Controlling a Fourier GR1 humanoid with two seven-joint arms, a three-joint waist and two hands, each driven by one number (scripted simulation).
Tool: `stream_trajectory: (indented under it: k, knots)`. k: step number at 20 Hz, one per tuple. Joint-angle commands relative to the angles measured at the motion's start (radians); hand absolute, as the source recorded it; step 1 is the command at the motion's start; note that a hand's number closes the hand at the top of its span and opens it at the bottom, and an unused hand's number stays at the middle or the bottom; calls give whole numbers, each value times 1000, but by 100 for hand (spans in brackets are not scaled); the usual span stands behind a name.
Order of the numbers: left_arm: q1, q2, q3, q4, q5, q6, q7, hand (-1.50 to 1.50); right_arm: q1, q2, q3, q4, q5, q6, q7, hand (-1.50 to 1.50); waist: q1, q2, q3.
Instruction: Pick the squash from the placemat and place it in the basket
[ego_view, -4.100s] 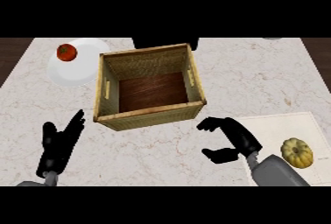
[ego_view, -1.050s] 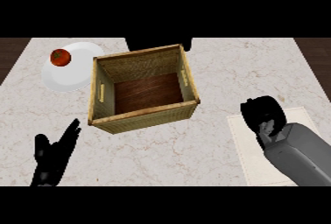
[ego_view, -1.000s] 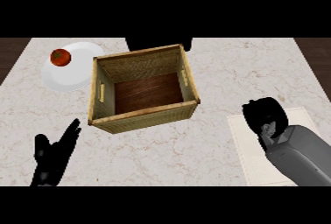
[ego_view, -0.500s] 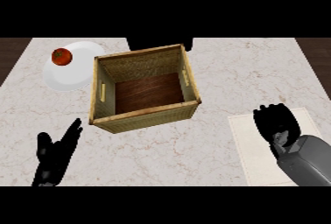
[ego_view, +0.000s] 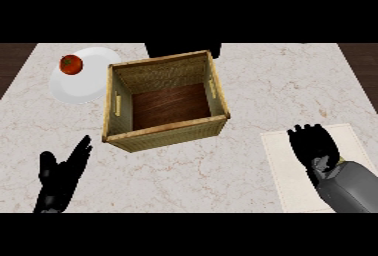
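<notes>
The pale marbled table (ego_view: 244, 75) carried an open woven basket (ego_view: 166, 131) with a dark wooden floor. At near right, the right robot hand (ego_view: 314, 147) lay over the cream placemat (ego_view: 284, 165), fingers curled downward, hiding the squash; whether they pinched it I cannot tell. The squash probably handles as rigid, smooth and roundish, best cupped around its middle. The left robot hand (ego_view: 63, 175) rested spread at near left.

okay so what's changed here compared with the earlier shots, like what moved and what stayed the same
The right hand moved from beside the basket out over the placemat, and it now covers the spot where the squash lay; the squash no longer shows, and whether it is held cannot be told. The left hand stays open at the lower left. The basket, plate and tomato kept their arrangement.
</notes>
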Motion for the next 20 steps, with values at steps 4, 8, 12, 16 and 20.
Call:
stream_trajectory:
  k: [4,8,12,16,20]
  knots:
    - [15,-22,-1,26,-6,-7,65,0,17,-24,4,108,75,-30,-79,-150,2,8,-10]
    - [27,-66,-21,59,-43,-2,9,0,4,65,-8,106,100,35,-6,-150,-1,7,-11]
    - [45,-72,-5,82,-48,-4,-11,0,30,-72,-33,114,116,-15,-138,-150,-5,6,-11]
    - [35,-13,44,38,-12,-65,44,0,81,-18,-13,155,172,-95,-145,-150,-4,6,-10]
    - [-2,-50,36,30,-48,-12,102,0,113,-5,-29,127,199,-104,-139,-150,-7,6,-10]
